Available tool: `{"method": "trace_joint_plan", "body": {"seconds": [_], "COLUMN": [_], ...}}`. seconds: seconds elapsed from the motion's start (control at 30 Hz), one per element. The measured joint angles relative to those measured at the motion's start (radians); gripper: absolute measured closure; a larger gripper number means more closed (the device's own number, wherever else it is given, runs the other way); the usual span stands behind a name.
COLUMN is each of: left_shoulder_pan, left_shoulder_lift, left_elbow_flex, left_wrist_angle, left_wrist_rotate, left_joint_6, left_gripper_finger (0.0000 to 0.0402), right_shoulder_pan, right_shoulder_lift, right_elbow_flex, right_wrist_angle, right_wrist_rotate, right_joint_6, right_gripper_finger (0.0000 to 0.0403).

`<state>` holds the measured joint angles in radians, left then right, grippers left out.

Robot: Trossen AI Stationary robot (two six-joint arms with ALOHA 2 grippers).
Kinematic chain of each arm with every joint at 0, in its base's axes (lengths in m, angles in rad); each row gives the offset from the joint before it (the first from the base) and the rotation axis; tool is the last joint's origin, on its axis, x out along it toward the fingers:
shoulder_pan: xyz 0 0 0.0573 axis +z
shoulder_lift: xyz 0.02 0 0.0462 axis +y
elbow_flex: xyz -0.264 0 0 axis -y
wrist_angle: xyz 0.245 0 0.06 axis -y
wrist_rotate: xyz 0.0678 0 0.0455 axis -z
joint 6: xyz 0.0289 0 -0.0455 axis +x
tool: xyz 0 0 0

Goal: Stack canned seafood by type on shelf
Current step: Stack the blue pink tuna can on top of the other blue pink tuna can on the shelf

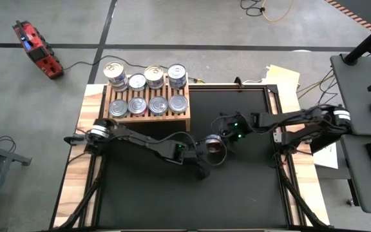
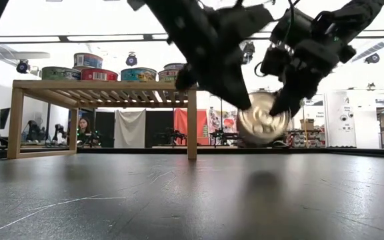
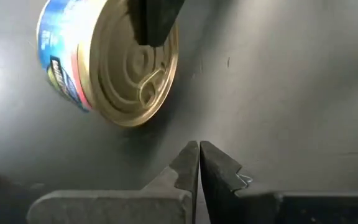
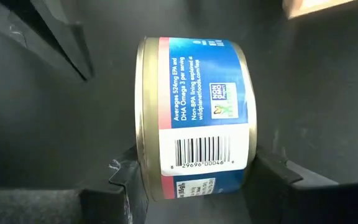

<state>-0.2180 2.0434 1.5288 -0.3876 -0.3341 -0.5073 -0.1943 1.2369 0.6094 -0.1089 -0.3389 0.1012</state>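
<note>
One blue-labelled can (image 4: pixel 194 118) with a gold pull-tab lid is in my right gripper (image 4: pixel 197 177) over the black mat, near the table's middle (image 1: pixel 214 147). My left gripper (image 3: pixel 199 152) is shut and empty. It hovers just on the near-left side of that can (image 1: pixel 201 171). The light-wood shelf (image 1: pixel 148 116) stands at the table's far left. Several cans (image 1: pixel 148 90) rest on its slatted top in two rows, some of the far ones stacked. My right gripper pinches the can across its two flat ends. One finger (image 3: pixel 157 18) lies on the gold lid (image 3: pixel 135 68), the other on the opposite end (image 4: pixel 247 168). The fingers slant down from the table's right. The can is on its side, lid toward the near edge, lifted just clear of the mat (image 2: pixel 264 119).
The black mat (image 1: pixel 250 187) covers most of the table, with bare room on its near and right parts. The shelf's legs (image 2: pixel 192 127) stand left of the held can. Papers (image 1: pixel 282 78) lie past the far right corner. A person (image 2: pixel 84 128) sits in the room beyond.
</note>
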Motion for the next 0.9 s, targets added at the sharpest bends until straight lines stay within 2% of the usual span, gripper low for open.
{"method": "trace_joint_plan", "body": {"seconds": [0.2,0.43,0.57,0.9], "left_shoulder_pan": [0.000,0.020,0.027,0.029], "left_shoulder_lift": [-0.108,-0.241,-0.326,-0.508], "left_elbow_flex": [0.000,0.000,-0.001,-0.001], "left_wrist_angle": [-0.058,-0.189,-0.222,-0.216], "left_wrist_rotate": [-0.046,-0.062,-0.064,-0.077], "left_joint_6": [0.082,0.176,0.218,0.280], "left_gripper_finger": [0.0401,0.0401,0.0401,0.0401], "right_shoulder_pan": [-0.038,-0.058,-0.081,-0.146], "right_shoulder_lift": [-0.126,-0.131,-0.079,0.091], "right_elbow_flex": [0.005,0.098,0.169,0.349], "right_wrist_angle": [0.028,0.041,0.040,0.078], "right_wrist_rotate": [-0.009,-0.084,-0.185,-0.533], "right_joint_6": [0.229,0.409,0.498,0.720], "right_gripper_finger": [0.0216,0.0216,0.0216,0.0216]}}
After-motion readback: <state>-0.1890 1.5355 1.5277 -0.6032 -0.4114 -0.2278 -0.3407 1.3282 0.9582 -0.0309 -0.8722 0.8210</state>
